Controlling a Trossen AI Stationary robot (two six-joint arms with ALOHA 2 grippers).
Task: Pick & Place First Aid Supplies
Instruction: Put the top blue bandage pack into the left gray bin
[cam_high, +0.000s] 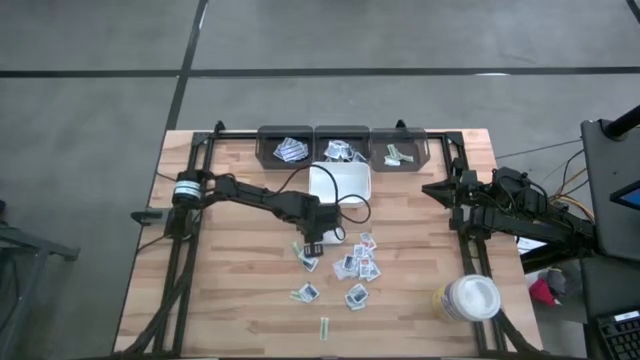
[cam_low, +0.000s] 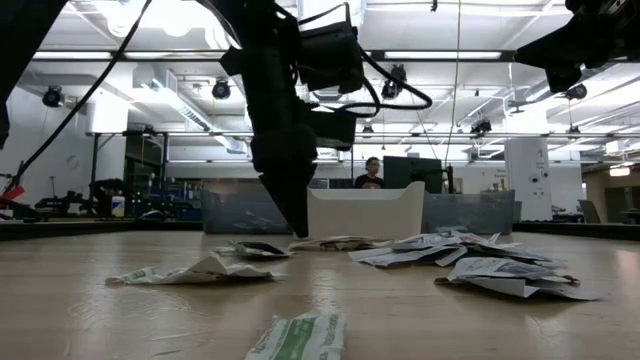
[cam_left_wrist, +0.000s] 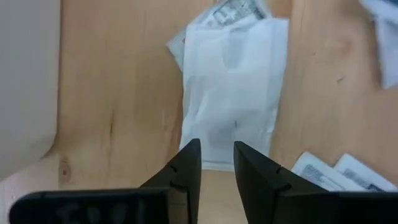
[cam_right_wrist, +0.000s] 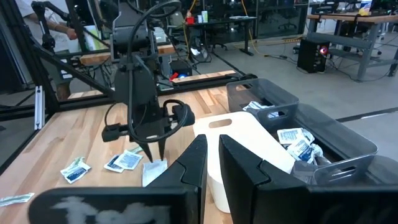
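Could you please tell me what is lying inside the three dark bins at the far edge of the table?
Each dark bin holds a few small packets; the middle and right ones too. Whatever lies under those packets is covered.

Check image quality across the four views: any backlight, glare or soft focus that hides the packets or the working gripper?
Low view: bright ceiling lights backlight the left arm into a silhouette; the nearest packet is blurred. Left wrist view: the white packet and the left gripper are soft, print unreadable. High view: evenly lit, loose packets small. Right wrist view: the right gripper is blurred, the bins sharp.
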